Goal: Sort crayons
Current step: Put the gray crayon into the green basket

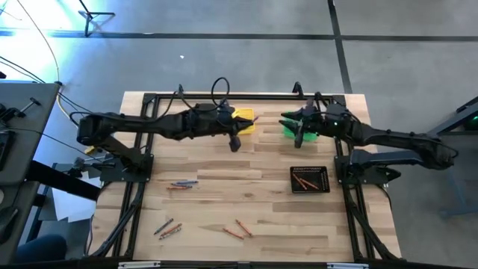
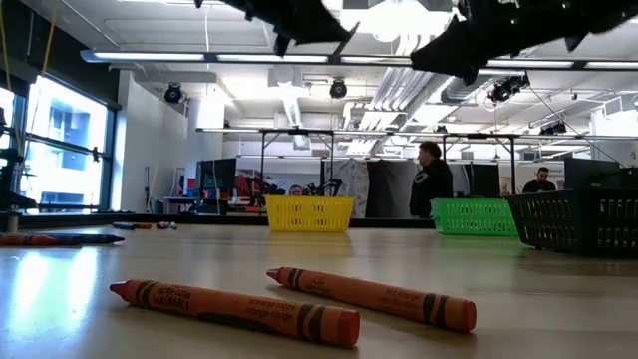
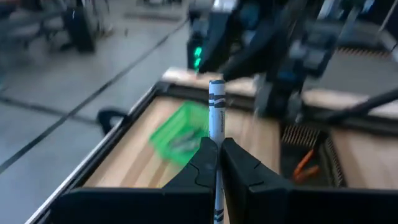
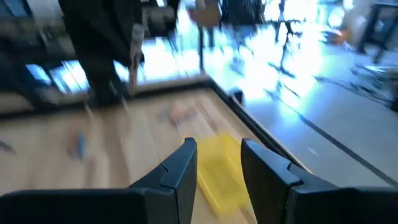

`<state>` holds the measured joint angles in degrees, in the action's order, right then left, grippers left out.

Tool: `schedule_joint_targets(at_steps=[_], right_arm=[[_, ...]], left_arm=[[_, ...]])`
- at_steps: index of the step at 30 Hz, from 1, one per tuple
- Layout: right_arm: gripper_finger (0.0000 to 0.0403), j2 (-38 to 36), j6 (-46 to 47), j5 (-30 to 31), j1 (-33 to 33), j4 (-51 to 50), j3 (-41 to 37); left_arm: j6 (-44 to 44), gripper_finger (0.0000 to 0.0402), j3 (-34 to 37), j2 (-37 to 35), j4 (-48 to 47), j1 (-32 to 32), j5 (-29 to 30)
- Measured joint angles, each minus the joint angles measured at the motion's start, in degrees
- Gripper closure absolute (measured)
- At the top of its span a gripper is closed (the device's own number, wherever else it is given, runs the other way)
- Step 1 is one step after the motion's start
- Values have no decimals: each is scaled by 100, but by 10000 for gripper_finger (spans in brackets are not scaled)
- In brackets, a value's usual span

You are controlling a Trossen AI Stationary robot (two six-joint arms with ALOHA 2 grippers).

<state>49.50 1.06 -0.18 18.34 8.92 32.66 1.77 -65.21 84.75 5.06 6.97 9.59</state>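
A pale wooden table [image 1: 261, 190] with a black frame stands on a grey floor; from table height a bright workshop shows behind it, with a person in dark clothes [image 2: 432, 179] standing far back.

On the table's left half a few crayons [image 1: 182, 183] lie in a short row, and nearer the front edge a second small cluster [image 1: 168, 228] lies slanted. Further along, toward the middle front, two orange-red crayons [image 1: 237, 229] lie close together; the low view shows them lying flat, one just behind the other.

The left gripper [image 1: 234, 141] hangs above the table near its far edge, just beside the yellow bin [image 1: 244, 119]. Its fingers [image 3: 205, 168] are clamped together on a grey crayon [image 3: 216, 115], which stands upright between them and sticks out past the tips.

To the right, the right gripper [image 1: 300, 135] hovers at the green bin [image 1: 291, 127], also near the far edge. Its fingers [image 4: 180, 171] stand apart with nothing between them.

The black bin [image 1: 309, 179] sits on the table's right half, nearer the front than the green bin, and holds several orange-red crayons [image 1: 302, 180].
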Motion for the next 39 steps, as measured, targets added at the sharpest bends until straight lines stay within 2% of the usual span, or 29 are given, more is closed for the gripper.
schedule_joint_targets(at_steps=[4,8,15,21,30,39], right_arm=[[284,32,478,-572,-17,1731,-634],[284,94,804,-625,-155,2694,-928],[282,270,944,-595,-550,2860,-935],[259,282,920,-351,-601,2862,-935],[207,585,942,-333,-601,2904,-766],[201,1192,901,-353,-601,2763,-300]], left_arm=[[-107,401,-2,200,1068,-124,-11],[-326,401,-4,551,1989,-197,-27],[-388,401,0,1092,3087,-185,-31],[-208,401,0,1325,3570,-169,-68],[-202,401,0,1333,3716,-168,-204],[-202,401,0,1331,3683,-151,-201]])
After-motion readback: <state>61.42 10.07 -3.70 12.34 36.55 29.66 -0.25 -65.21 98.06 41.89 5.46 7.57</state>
